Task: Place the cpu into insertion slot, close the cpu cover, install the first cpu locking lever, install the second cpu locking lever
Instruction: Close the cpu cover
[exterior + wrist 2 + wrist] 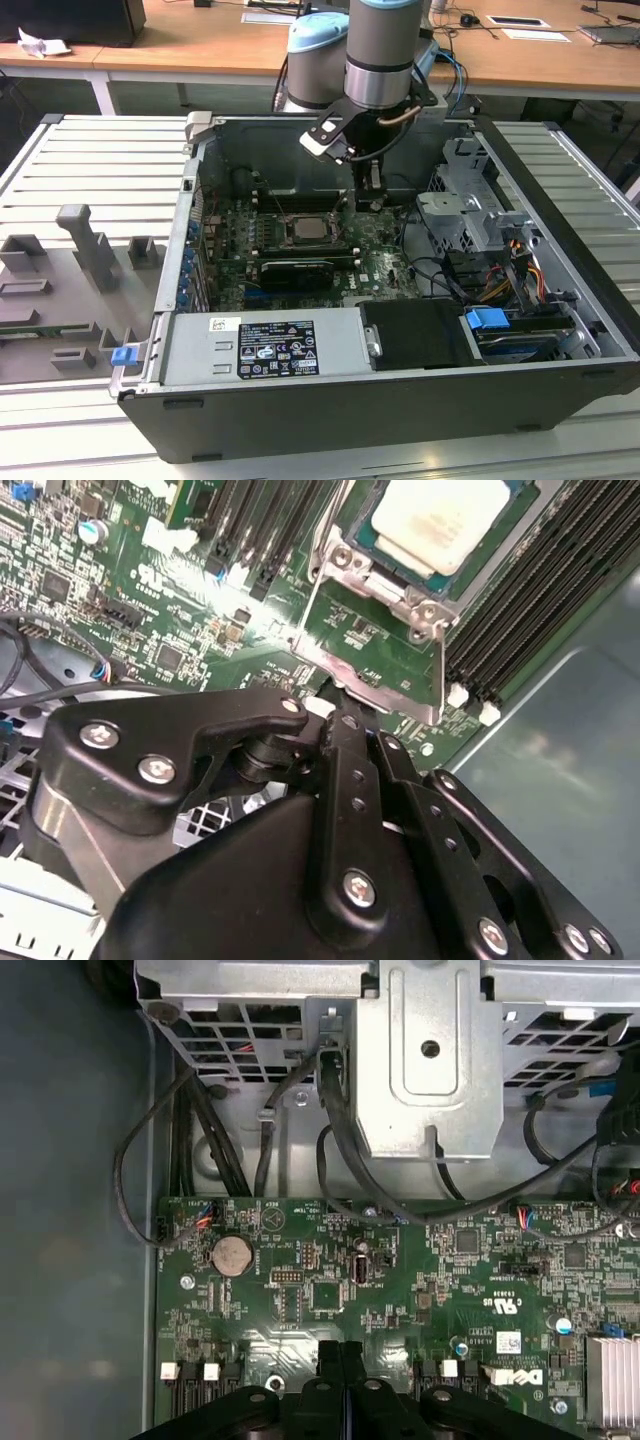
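On a ribbed grey metal counter (80, 170), an open dark computer case (350, 425) lies on its side with its inside facing up. A grey and blue robot arm (380, 50) reaches down into it from the far side. Inside the case, a silver power supply (260, 345) runs along the near wall. A metal drive cage (470, 215) sits at the exterior view's right, with black cables (130, 1160) looping beneath it. A green motherboard (385, 265) covers the case floor. The black gripper (370, 195) hangs low over the board, just to the exterior view's right of the insertion slot (350, 565). In the first wrist view its fingers (330, 1360) are clenched together with no gap between them. In the second wrist view the gripper (338, 705) tips touch the free edge of the cpu cover (365, 675). The cover is swung open, so green board shows through its cutout. The cpu (440, 520) lies flat in the slot, silver top up, between rows of black memory slots (530, 610). A round coin battery (232, 1255) sits on the board nearer the drive cage.
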`<state>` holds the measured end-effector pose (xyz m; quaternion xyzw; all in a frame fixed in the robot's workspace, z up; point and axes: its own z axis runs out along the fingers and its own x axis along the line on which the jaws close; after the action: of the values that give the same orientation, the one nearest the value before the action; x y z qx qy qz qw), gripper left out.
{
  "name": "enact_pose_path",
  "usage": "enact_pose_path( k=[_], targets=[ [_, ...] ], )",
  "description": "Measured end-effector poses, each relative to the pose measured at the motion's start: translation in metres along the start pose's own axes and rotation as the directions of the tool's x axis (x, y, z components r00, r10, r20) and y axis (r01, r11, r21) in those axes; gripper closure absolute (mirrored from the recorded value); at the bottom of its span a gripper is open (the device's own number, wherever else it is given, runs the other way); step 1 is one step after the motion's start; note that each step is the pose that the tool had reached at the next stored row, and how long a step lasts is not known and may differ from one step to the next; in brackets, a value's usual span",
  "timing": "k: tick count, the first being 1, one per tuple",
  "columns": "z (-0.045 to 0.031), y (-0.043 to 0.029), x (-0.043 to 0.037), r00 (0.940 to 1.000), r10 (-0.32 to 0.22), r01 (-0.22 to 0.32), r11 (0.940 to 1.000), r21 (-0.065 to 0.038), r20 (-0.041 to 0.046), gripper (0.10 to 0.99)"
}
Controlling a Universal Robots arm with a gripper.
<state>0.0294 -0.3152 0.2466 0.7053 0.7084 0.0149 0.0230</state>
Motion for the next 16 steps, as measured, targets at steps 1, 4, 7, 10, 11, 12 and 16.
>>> enact_pose_path(
  k=[1,4,7,10,11,12,16],
  targets=[
    [-0.0003,-0.0010,0.0000,1.0000,0.000,0.000,1.0000,0.000,-0.0002,0.980],
    [-0.0004,-0.0023,0.0000,1.0000,0.000,0.000,1.0000,0.000,0.0000,0.980],
    [-0.0004,-0.0029,0.0000,1.0000,0.000,0.000,1.0000,0.000,-0.0002,0.980],
    [-0.0005,-0.0039,0.0000,1.0000,0.000,0.000,1.0000,0.000,-0.0001,0.980],
    [-0.0006,-0.0049,0.0000,1.0000,0.000,0.000,1.0000,0.000,-0.0001,0.980],
    [-0.0006,-0.0053,0.0000,1.0000,0.000,0.000,1.0000,0.000,-0.0001,0.980],
    [-0.0006,-0.0062,0.0000,1.0000,0.000,0.000,1.0000,0.000,-0.0001,0.980]
  ],
)
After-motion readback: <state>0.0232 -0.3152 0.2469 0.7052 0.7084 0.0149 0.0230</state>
